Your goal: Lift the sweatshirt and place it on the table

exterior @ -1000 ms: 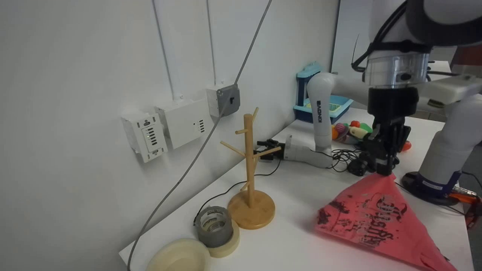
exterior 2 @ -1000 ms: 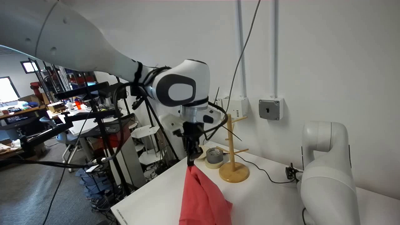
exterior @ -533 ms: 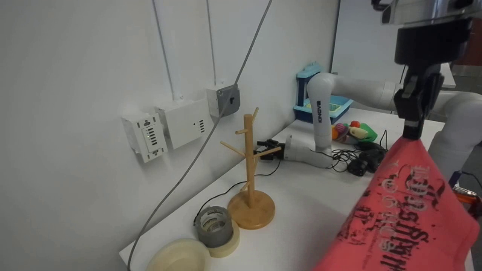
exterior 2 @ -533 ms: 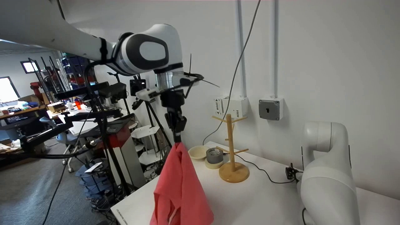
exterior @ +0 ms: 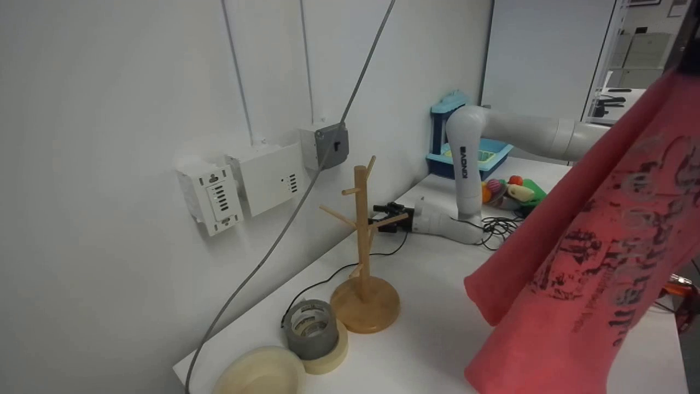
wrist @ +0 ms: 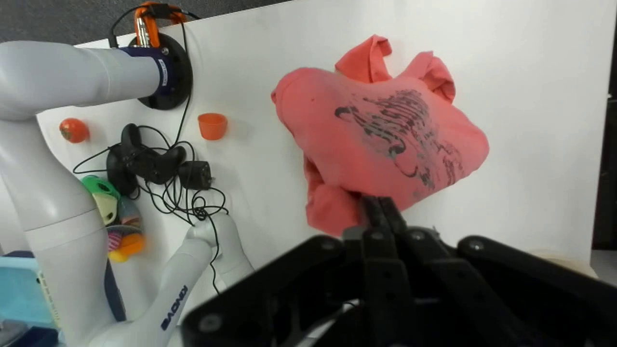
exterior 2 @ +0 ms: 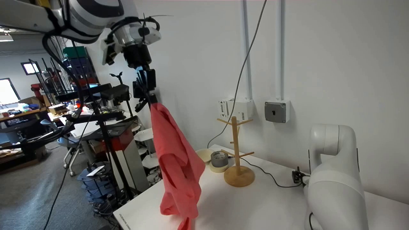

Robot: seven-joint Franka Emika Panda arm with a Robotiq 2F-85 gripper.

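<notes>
The red sweatshirt with dark print hangs from my gripper above the white table. It shows in both exterior views [exterior: 601, 262] [exterior 2: 179, 159] and in the wrist view [wrist: 381, 125]. My gripper [exterior 2: 152, 99] is shut on one end of it, with the fingertips [wrist: 377, 198] together in the wrist view. The cloth hangs in folds down from the fingertips. Its lower end is near the table [exterior 2: 262, 207]; I cannot tell whether it touches. In an exterior view, the gripper [exterior: 690, 57] is mostly cut off at the right edge.
A wooden peg stand [exterior: 362, 241], tape rolls [exterior: 311, 331] and a cream bowl [exterior: 262, 372] stand near the wall. A Kinova arm [exterior 2: 335, 179] stands on the table. An orange cup [wrist: 212, 126], tangled cables [wrist: 193, 207] and toy food [wrist: 127, 243] lie near it.
My gripper has risen and moved toward the table's end away from the Kinova arm, lifting the sweatshirt. The cloth was spread low over the table and now hangs high in folds.
</notes>
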